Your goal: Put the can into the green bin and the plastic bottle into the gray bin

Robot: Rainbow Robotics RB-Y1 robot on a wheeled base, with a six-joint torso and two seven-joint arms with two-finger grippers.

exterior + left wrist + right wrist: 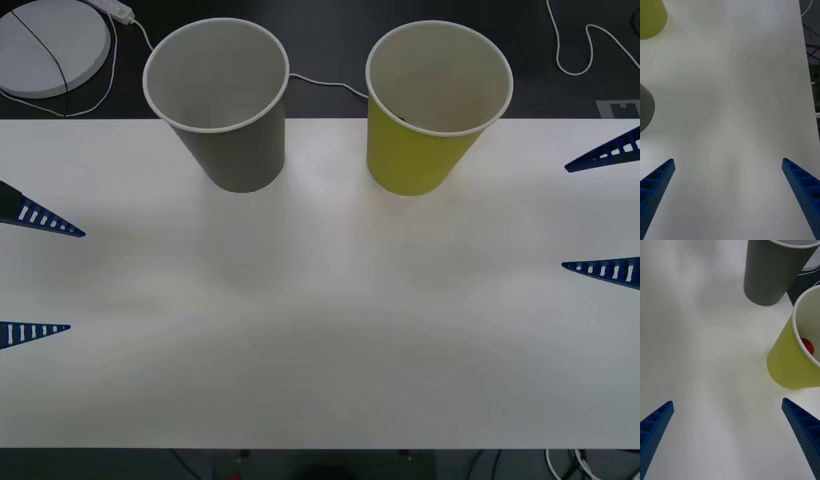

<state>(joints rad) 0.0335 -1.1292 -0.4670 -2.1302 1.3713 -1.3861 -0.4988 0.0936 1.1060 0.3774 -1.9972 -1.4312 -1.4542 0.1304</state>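
I see the can (808, 345) as a small red patch low inside the green bin (420, 150); too little of it shows for me to tell which way its long axis runs. The green bin stands upright at the far edge of the desk (320, 330), a tapered yellow-green cup with a pale inside and a white rolled rim, mouth up. Just beside it, toward my left, the gray bin (235, 140) has the same tapered shape, upright, with a light gray inside; the two are apart, not touching. The desk top is smooth, matte and white. My left hand (40, 278) hovers at the left edge of the desk, its blue ribbed fingers spread wide and holding nothing. My right hand (603, 210) hovers at the right edge, likewise released, fingers well apart, nearer the green bin.
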